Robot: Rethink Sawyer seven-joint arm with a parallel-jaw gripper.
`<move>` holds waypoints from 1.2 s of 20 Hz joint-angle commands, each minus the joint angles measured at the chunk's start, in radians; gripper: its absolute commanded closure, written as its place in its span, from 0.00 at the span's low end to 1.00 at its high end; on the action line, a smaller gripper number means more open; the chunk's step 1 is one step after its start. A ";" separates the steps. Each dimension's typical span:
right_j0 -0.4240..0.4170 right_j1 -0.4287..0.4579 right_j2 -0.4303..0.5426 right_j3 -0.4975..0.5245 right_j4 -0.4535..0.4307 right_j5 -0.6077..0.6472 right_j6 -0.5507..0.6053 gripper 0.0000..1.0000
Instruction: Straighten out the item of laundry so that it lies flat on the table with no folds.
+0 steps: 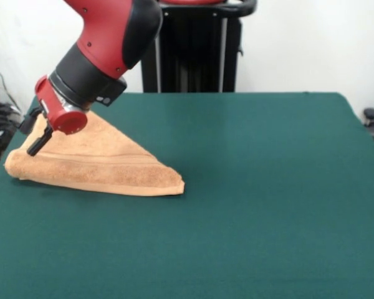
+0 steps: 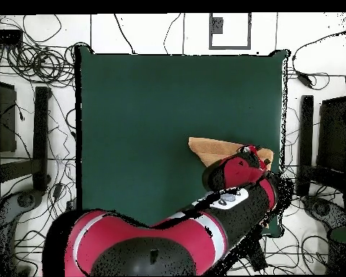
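Observation:
The orange-tan towel (image 1: 106,165) lies folded over into a triangle on the left part of the dark green table (image 1: 268,187). Its point reaches right and a woven stripe runs along the fold. My gripper (image 1: 38,142) hangs at the towel's far left corner, just above or touching it; I cannot tell which. In the overhead view the towel (image 2: 213,149) shows near the right edge of the table (image 2: 154,115). There my red wrist (image 2: 241,172) covers its right part and hides the gripper's tips.
The black pedestal (image 1: 193,50) stands behind the table's far edge. The towel lies close to the table's left edge in the front view. Cables (image 2: 39,58) and dark stands (image 2: 40,137) lie on the floor around the table.

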 commanded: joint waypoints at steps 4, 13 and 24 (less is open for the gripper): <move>0.005 0.108 0.071 0.030 0.047 -0.136 0.104 0.00; -0.003 0.141 0.075 0.022 0.075 -0.173 0.105 0.00; -0.036 0.135 0.076 0.013 0.050 -0.188 0.079 0.00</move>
